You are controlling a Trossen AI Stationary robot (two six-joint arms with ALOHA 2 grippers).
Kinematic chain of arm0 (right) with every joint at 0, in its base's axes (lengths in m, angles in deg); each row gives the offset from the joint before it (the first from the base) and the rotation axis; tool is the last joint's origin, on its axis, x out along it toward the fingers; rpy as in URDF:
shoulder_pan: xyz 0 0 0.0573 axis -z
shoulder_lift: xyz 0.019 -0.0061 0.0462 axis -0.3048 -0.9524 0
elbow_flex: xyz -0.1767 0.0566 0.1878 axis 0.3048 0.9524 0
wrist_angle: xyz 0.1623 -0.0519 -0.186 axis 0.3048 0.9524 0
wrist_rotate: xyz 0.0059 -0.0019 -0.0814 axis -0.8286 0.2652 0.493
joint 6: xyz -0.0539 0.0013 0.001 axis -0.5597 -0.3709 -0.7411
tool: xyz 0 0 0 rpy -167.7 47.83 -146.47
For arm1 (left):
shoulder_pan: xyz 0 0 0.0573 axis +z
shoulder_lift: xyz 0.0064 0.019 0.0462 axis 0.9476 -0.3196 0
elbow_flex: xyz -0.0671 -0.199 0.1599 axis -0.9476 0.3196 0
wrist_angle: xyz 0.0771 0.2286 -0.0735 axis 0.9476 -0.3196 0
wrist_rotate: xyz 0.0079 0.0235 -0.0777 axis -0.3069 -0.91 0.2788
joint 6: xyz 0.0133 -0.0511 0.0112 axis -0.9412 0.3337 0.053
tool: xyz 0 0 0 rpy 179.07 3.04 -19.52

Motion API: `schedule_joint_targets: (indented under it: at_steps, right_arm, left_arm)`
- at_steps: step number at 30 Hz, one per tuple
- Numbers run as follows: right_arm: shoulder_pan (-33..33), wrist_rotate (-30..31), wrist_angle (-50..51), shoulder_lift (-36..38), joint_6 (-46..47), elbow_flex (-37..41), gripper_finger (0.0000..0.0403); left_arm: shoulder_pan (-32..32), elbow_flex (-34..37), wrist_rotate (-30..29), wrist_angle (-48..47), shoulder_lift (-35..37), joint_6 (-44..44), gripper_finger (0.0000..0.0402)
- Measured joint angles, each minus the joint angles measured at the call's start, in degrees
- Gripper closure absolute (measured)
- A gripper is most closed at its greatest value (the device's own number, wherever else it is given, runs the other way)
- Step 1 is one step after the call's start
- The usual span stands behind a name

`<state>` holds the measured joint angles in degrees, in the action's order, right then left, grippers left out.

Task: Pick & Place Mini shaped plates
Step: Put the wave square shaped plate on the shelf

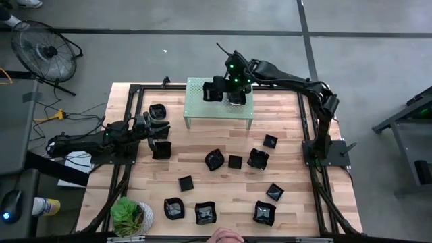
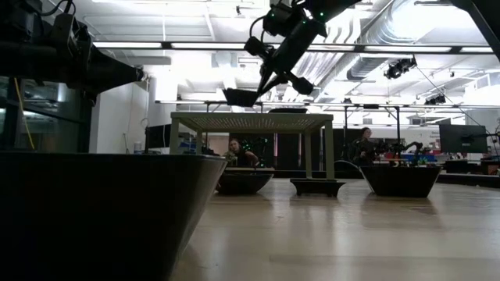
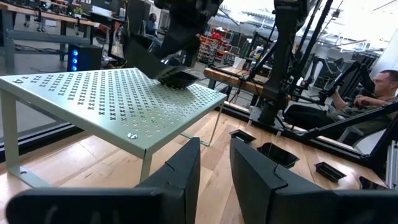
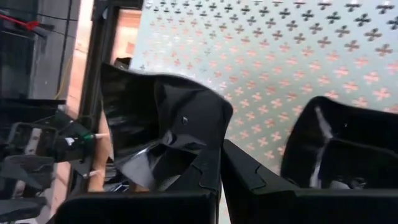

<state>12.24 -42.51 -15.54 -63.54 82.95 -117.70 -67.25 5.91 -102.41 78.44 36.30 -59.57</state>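
My right gripper (image 1: 223, 86) hangs over the pale green shelf (image 1: 202, 108), shut on the rim of a glossy black mini plate (image 1: 212, 92) that sits tilted just above the shelf top. The wrist view shows that plate (image 4: 161, 124) pinched between the fingers, with a second plate (image 4: 336, 143) resting on the shelf beside it (image 1: 237, 98). My left gripper (image 1: 158, 129) waits raised at the table's left, open and empty, between two plates (image 1: 157, 111) (image 1: 160, 150). Its fingers (image 3: 186, 168) face the shelf (image 3: 112, 99). Several more plates (image 1: 214, 160) lie scattered over the table.
A potted plant (image 1: 131, 216) stands at the front left corner. A person's hand (image 1: 226, 236) shows at the front edge. One plate (image 2: 101, 211) fills the low view's foreground, and others (image 2: 316, 186) lie in front of the shelf. People sit in the room behind.
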Motion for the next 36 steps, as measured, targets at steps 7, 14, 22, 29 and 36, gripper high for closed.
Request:
schedule_joint_targets:
  at_steps: [7, 14, 22, 29, 36]
  right_arm:
    - [-0.04, -0.88, 0.21, -0.57, 1.48, 0.00, 0.0403]
    - [0.04, -1.49, 0.00, -2.03, 2.53, 0.04, 0.0403]
    - [1.14, -0.63, 0.24, -2.03, 1.59, 0.02, 0.0403]
    - [1.49, -0.60, 1.07, -2.03, 0.01, 0.02, 0.0403]
    - [1.62, 0.00, 2.05, -2.03, -1.10, 0.02, 0.0402]
  left_arm:
    - [0.01, 0.00, -0.01, 0.01, 0.01, -0.01, 0.0316]
    - [0.01, 0.00, 0.00, 0.02, -0.01, 0.01, 0.0316]
    - [0.00, 0.00, 0.01, 0.01, 0.00, -0.01, 0.0316]
    - [0.00, 0.00, 0.02, 0.00, 0.01, 0.01, 0.0316]
    - [-0.01, 0.00, 0.02, 0.02, 0.01, 0.01, 0.0316]
